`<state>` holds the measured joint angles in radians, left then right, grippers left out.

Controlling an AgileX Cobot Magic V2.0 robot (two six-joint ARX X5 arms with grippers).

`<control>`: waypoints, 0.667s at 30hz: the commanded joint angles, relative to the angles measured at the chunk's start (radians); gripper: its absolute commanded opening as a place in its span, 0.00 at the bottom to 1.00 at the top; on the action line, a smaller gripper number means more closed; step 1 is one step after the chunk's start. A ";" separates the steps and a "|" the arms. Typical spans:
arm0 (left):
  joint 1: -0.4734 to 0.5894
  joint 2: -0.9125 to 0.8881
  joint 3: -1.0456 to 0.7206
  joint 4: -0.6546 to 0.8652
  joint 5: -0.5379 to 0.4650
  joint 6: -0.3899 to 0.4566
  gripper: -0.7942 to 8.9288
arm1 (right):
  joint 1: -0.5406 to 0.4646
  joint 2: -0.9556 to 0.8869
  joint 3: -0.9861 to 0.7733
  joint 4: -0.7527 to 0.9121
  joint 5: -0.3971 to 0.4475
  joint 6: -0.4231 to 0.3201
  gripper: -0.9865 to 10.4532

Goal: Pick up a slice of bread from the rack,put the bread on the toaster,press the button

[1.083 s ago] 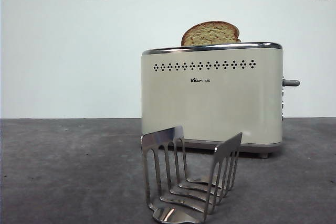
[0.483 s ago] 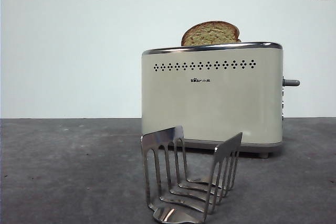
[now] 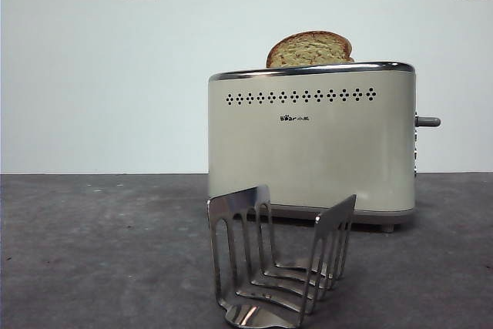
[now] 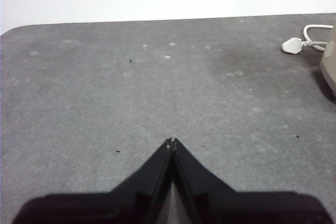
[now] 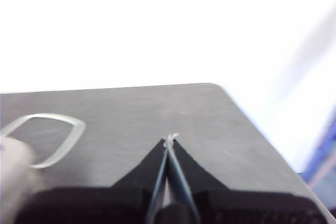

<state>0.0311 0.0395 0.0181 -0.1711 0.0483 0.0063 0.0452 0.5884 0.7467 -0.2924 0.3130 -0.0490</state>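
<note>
The slice of bread (image 3: 310,49) stands upright in the toaster (image 3: 311,140), its rounded top poking above the chrome rim in the upper middle of the front view. The rack (image 3: 279,260) sits bare in front of the toaster, low in the centre of the frame. The button (image 3: 428,122) sticks out sideways from the toaster's narrow end at the right edge, and looks to be high on its travel, so pressing it seems to be the step left.

Neither arm shows in the front view. The left gripper (image 4: 171,141) has its fingers closed on nothing, hanging over bare bench (image 4: 131,93), with a white plug (image 4: 293,45) at the upper right of that view. The right gripper (image 5: 170,139) is likewise closed and empty, above the bench near its corner.

To press well, I would judge that a closed gripper suits the job: bring the tips down squarely on top of the button, close to the toaster's wall so they do not slip off the end, and push straight down without shoving the toaster sideways.
</note>
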 commanded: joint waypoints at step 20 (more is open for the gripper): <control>0.003 0.022 -0.011 0.007 0.005 -0.006 0.08 | 0.000 -0.581 -0.732 0.117 -0.191 0.018 0.09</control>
<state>0.0311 0.0597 0.0181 -0.1711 0.0483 0.0063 0.0456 0.0101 0.0242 -0.1806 0.1223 -0.0360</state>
